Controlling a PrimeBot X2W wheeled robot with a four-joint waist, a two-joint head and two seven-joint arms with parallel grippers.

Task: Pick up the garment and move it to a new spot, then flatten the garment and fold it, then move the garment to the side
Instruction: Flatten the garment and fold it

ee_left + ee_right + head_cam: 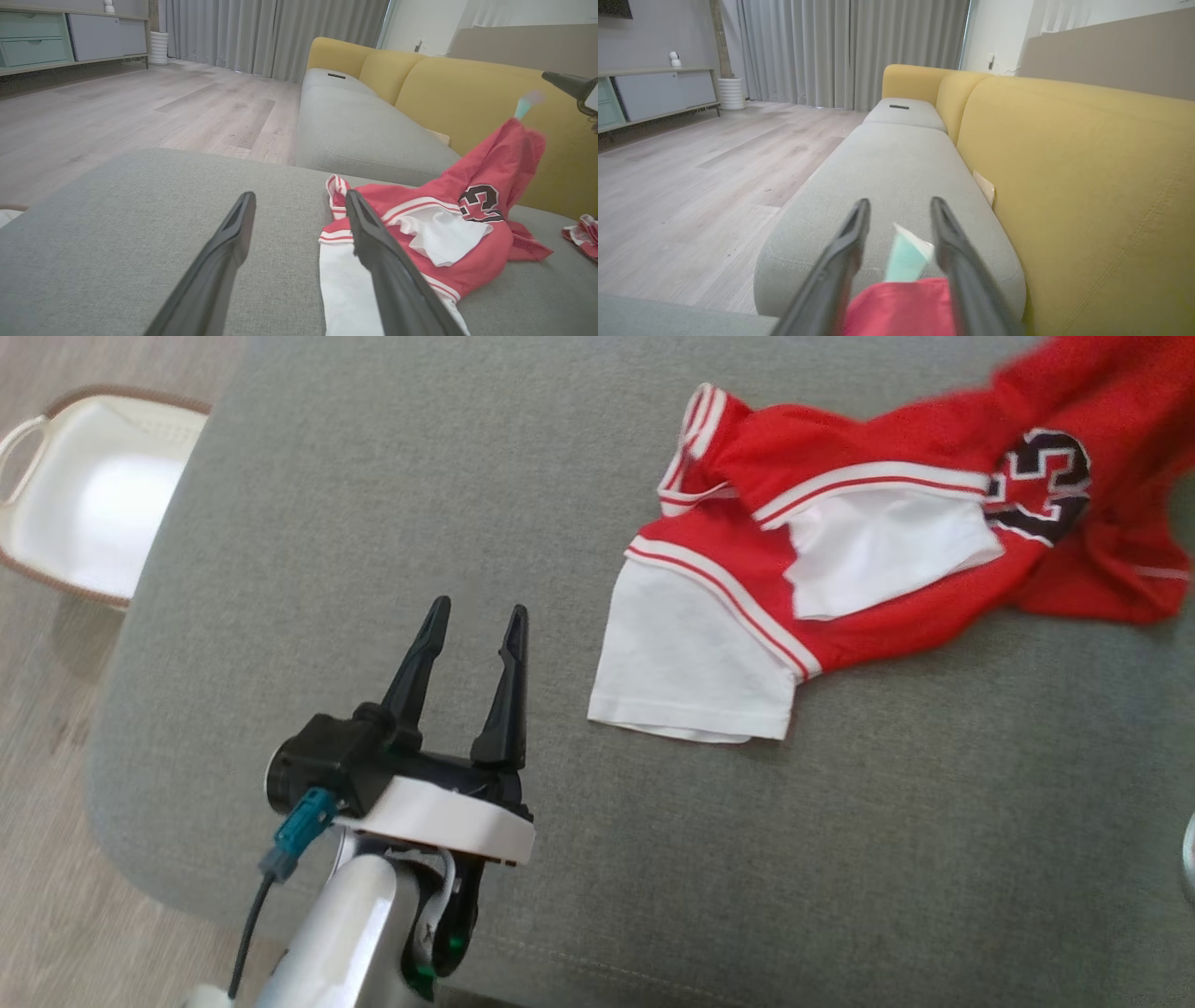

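Note:
The garment [896, 523] is a red jersey with white trim, white sleeves and a black number. It lies crumpled on the grey seat cushion [467, 476], with its far right part lifted and blurred. My left gripper [476, 616] stands open over the cushion just left of the white sleeve, holding nothing. In the left wrist view the garment lies mostly behind and to the right of its right finger, the left gripper [300, 196] still clear of it. In the right wrist view my right gripper [900, 203] has its fingers apart, and red cloth [901, 305] with a teal tag [906, 261] hangs loose between them.
A white laundry basket [84, 495] sits on the wooden floor to the left of the cushion. The yellow sofa backrest [467, 93] rises behind the garment. Another red and white cloth [581, 233] lies at the far right. A dark remote [336, 75] rests on the far cushion.

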